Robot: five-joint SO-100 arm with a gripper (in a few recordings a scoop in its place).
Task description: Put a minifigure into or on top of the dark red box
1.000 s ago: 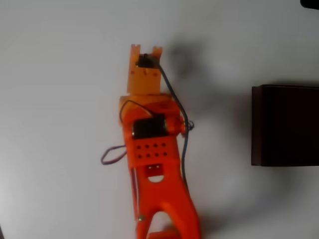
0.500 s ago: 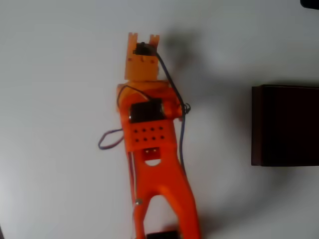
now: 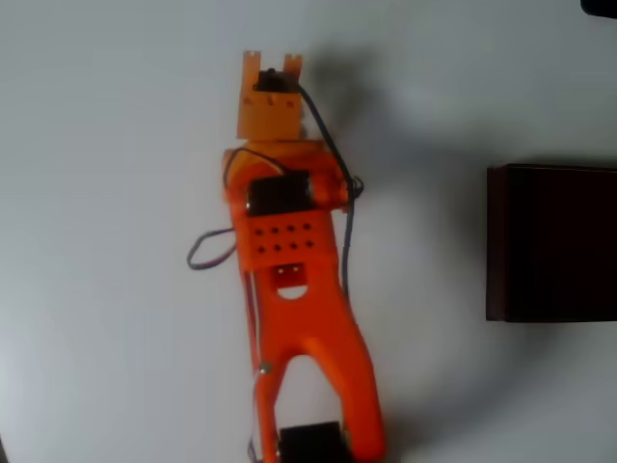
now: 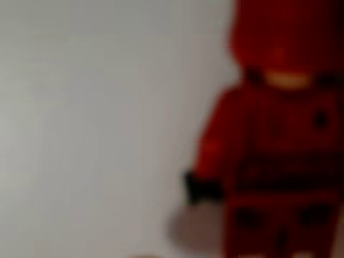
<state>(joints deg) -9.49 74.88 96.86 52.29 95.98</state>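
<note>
— Gripper (image 3: 271,66) first: where is it, and is it closed?
— At the arm's far end in the overhead view, over the white table (image 3: 106,193). Open or closed, I cannot tell; the fingers do not show clearly.
— And the task, how far?
— I judge it early. The dark red box (image 3: 554,243) sits well apart at the right edge, with nothing visible in it.
— The minifigure?
— In the wrist view the minifigure (image 4: 269,145) is very close and blurred: all red, one dark hand, lying on the table.
</note>
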